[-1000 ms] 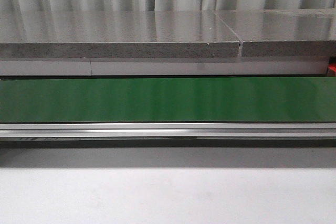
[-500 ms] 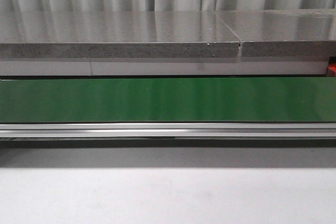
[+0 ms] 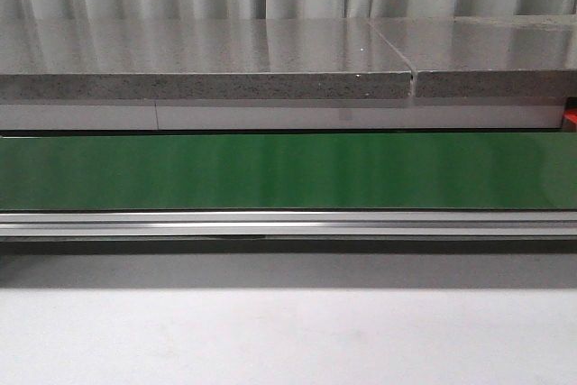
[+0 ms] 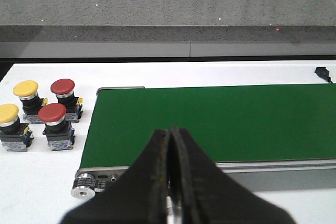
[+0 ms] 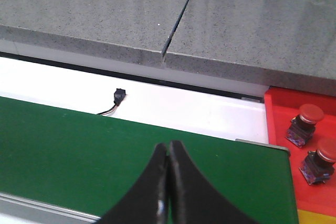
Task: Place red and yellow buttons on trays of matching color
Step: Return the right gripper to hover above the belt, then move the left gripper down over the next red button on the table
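Front view is showing only the green conveyor belt [image 3: 288, 170], bare. Red tray [image 5: 283, 145] is holding two red buttons [image 5: 304, 123], probably a yellow tray edge beside it. Four buttons [image 4: 39, 111] are sitting off the belt's end. Left gripper [image 4: 170, 145] and right gripper [image 5: 168, 163] are both pressed together, empty.

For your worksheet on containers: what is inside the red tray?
Two red buttons stand in the red tray. The picture's edge cuts off the rest of the tray.

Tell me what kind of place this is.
Probably an industrial sorting test bench: a green conveyor belt, mushroom push buttons waiting beside one end, a red tray holding two at the other, grey stone slabs behind.
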`<state>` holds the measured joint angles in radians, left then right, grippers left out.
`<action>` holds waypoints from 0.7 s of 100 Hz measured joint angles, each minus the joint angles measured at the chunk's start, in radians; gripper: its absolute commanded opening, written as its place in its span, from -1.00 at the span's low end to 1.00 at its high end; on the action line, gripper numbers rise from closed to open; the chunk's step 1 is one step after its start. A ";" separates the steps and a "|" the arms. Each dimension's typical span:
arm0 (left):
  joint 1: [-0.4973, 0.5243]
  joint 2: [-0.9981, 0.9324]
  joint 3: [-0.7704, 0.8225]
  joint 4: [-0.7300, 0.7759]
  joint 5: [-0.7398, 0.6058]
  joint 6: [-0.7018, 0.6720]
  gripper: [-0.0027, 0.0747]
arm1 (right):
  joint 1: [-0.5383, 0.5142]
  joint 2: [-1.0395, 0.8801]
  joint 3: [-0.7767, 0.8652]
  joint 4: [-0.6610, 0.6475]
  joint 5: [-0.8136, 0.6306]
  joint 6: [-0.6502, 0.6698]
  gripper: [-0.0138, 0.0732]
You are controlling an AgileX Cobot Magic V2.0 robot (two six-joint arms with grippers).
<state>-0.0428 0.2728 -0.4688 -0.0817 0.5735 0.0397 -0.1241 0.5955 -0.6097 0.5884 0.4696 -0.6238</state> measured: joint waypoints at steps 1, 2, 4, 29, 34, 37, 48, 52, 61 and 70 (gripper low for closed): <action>0.000 0.000 0.000 0.000 0.000 0.000 -0.98 | 0.000 0.000 0.000 0.000 0.000 0.000 -0.84; 0.000 0.000 0.000 0.000 0.000 0.000 -0.98 | 0.000 0.000 0.000 0.000 0.000 0.000 -0.84; 0.000 0.000 0.000 0.000 0.000 0.000 -0.98 | 0.000 0.000 0.000 0.000 0.000 0.000 -0.84; 0.000 0.000 0.000 0.000 0.000 0.000 -0.98 | 0.000 0.000 0.000 0.000 0.000 -0.002 -0.84; 0.000 0.000 0.000 0.000 0.000 0.000 -0.98 | 0.000 0.000 0.000 0.000 0.000 -0.002 -0.84; 0.000 0.000 0.000 0.000 0.000 0.000 -0.97 | 0.000 0.000 0.000 0.000 0.000 -0.002 -0.84; 0.000 0.000 0.000 0.000 0.007 0.000 -0.79 | 0.000 0.000 0.000 0.000 0.000 -0.002 -0.84; 0.000 0.000 0.000 0.000 0.014 0.000 -0.66 | 0.000 0.000 0.000 0.000 0.000 -0.002 -0.84; 0.000 0.000 0.000 0.000 0.045 0.000 -0.21 | 0.000 0.000 0.000 0.000 0.000 -0.002 -0.84; 0.000 0.000 0.000 0.000 0.061 0.000 0.28 | 0.000 0.000 0.002 0.000 0.000 -0.002 -0.84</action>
<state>-0.0428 0.2728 -0.4688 -0.0817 0.6342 0.0397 -0.1241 0.5955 -0.6080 0.5884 0.4696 -0.6254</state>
